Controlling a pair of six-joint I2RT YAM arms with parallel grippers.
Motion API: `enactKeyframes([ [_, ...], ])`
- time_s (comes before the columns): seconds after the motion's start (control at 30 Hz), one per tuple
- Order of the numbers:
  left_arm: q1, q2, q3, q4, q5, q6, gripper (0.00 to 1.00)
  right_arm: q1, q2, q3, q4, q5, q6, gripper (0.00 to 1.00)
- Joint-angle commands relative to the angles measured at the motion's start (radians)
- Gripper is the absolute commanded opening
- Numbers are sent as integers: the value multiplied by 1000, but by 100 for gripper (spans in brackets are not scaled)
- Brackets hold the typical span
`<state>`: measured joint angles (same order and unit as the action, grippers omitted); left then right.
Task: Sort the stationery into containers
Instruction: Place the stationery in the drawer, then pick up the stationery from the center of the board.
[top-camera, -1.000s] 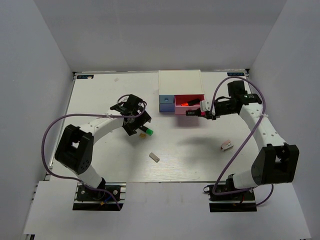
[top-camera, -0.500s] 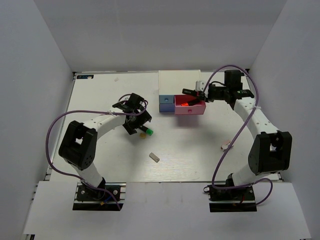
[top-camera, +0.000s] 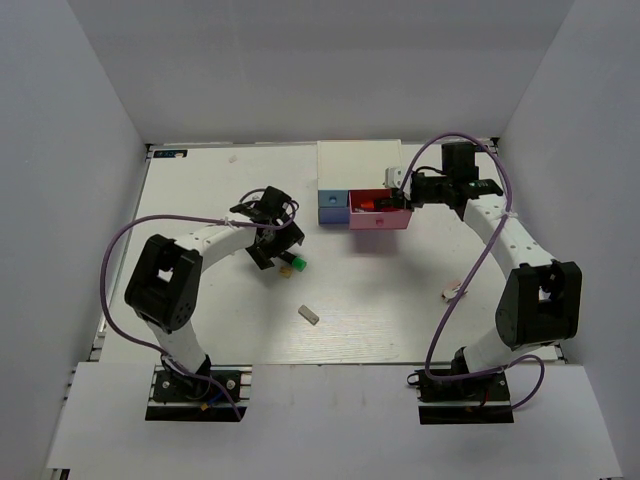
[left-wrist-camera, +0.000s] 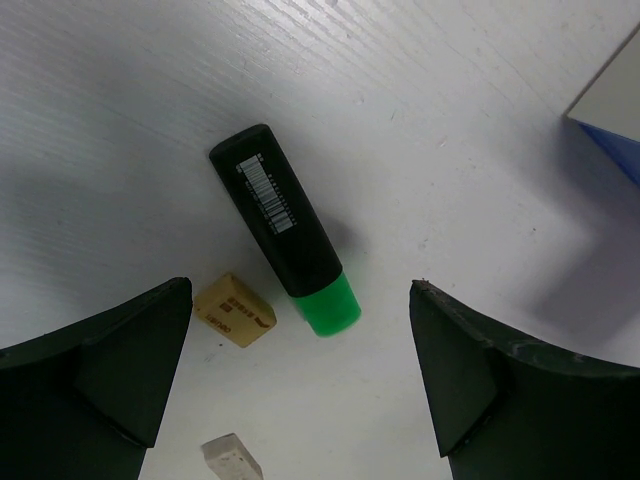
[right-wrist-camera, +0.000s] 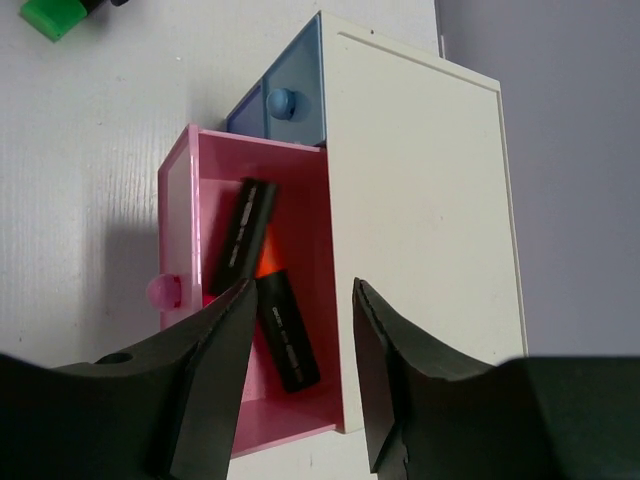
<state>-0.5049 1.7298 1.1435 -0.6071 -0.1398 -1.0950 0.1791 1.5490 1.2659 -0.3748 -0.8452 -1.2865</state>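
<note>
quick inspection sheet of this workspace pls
surface: white table
job's things: green marker beside tan eraser; pale eraser mid-table; pinkish eraser at right; pink drawer open, two markers inside; blue drawer shut
clutter: nothing seen
claws: left claw open over the green marker; right claw open over the pink drawer, holding nothing
cables: purple cables loop along both arms
surroundings: plain walls on three sides
</note>
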Motion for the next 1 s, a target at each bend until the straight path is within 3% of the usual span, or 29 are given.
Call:
enactKeyframes([
  [0.0,5,4,44,-17,-17,-16,99,3,-17,1,-3,-8,13,50],
  [0.2,5,23,53,-26,-26,-16,98,-1,-55,-31,109,-25,99,48],
  [0.33,5,46,71,-49,-35,-25,93,-3,-122,-120,267,-31,324,47],
  [0.47,5,106,131,-88,-44,-25,92,-4,-184,-183,327,-43,414,47],
  [0.73,5,194,209,-137,-76,-25,76,-7,-257,-270,324,-41,446,47],
  [0.8,5,194,209,-137,-76,-16,66,-7,-273,-287,324,-41,449,47],
  [0.97,5,214,197,-137,-66,-6,53,-13,-296,-332,364,-38,492,48],
])
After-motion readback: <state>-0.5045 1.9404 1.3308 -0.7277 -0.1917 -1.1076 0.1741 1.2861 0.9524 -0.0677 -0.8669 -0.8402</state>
